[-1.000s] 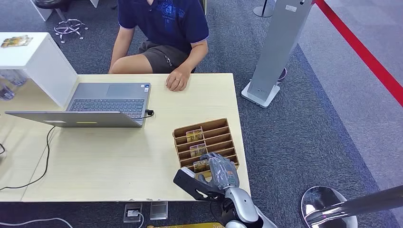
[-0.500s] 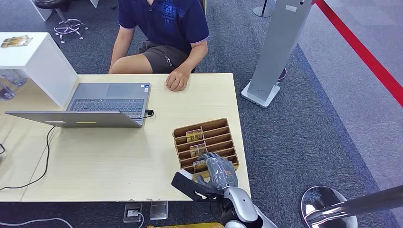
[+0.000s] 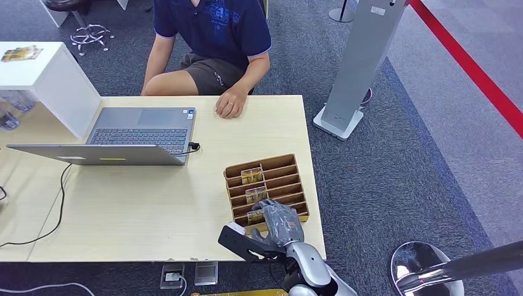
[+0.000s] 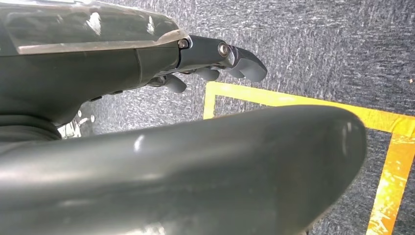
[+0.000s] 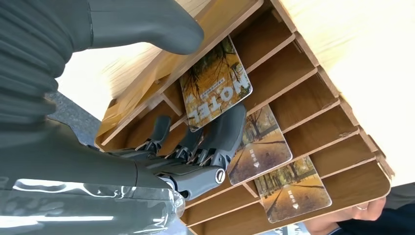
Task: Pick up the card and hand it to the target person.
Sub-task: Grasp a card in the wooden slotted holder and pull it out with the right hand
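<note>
Right hand: grey ribbed cover, thick grey thumb, darker fingers with silver screws at the knuckles. Forearm glossy silver (reflective). Left hand: dark grey fingers, same screws.

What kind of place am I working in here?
Probably a hotel reception or check-in desk: a wooden card rack holds cards printed "HOTEL", an open laptop sits on the desk, and a person waits opposite.
</note>
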Available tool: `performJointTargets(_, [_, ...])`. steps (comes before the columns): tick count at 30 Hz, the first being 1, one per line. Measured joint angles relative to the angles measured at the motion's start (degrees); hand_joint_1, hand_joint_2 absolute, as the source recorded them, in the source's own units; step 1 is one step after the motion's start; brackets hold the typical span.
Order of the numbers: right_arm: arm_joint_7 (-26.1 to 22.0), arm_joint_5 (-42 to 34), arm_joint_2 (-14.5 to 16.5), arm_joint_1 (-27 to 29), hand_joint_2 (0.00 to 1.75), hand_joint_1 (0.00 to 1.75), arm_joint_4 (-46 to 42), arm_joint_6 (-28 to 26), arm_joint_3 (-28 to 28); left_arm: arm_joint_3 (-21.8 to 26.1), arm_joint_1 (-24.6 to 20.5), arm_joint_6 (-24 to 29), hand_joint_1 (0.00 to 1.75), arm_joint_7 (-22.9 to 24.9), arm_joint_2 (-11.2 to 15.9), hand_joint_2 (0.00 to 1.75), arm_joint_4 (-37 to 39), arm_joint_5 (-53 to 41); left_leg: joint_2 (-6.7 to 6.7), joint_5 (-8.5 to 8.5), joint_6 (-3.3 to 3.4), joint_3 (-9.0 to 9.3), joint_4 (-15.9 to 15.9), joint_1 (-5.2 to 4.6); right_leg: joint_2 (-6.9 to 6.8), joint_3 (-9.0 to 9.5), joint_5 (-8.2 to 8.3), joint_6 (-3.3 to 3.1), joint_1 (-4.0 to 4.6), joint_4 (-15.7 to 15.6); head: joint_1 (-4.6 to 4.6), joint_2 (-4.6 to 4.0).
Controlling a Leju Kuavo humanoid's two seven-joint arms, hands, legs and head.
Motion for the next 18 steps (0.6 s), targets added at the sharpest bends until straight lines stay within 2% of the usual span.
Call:
performJointTargets(9, [0.8,0.7,0.0,0.0,1.75,0.82,0.3,0.1,0.4,0.0,0.0,-0.2,0.00,-0.2,0.0,0.00,0.0,-0.1,0.00,0.00,0.00,0.02,0.0,0.00,0.00,0.01,0.00,0.00,0.00,0.0,-0.04,0.00])
performJointTargets(18, [0.7,1.3,0.0,-0.1,1.75,0.97,0.3,0.1,0.4,0.0,0.0,-0.2,0.00,-0.5,0.0,0.00,0.0,0.1,0.00,0.00,0.00,0.01,0.0,0.00,0.00,0.00,0.00,0.00,0.00,0.0,-0.01,0.00])
